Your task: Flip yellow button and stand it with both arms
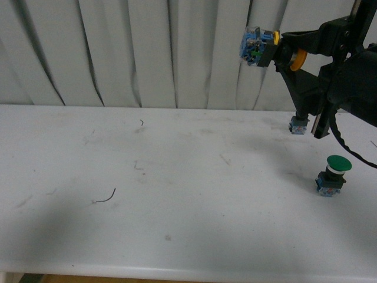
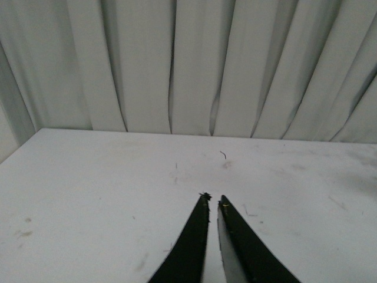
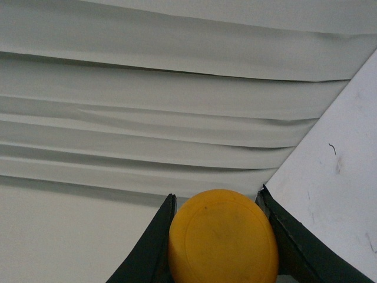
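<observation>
We see the right gripper [image 1: 281, 52] up in the air at about 1 o'clock in the front view, clamped on the yellow button [image 1: 254, 46]. The button is held sideways, well above the table [image 1: 177, 236]. Its blue/clear contact block points toward 9 o'clock and its yellow cap faces back toward the wrist. In the right wrist view the round yellow cap sits between the two black fingers [image 3: 154, 250], touching both, with its face to the camera and the pleated white curtain [image 1: 118, 53] behind. A green-capped switch [image 1: 333, 175] stands upright on the table at about 4 o'clock, cap up, well apart from the held button. A small blue block [image 1: 298, 125] sits on the table at about 3 o'clock, just under the right arm [image 1: 353, 76]. Its top is hidden, so we cannot tell what colour the switch's cap is. The left gripper [image 2: 214, 200] shows only in the left wrist view, over the table, tips nearly together with just a thin slit between them. A thin dark wire scrap [image 1: 106, 197] lies at about 8 o'clock.
</observation>
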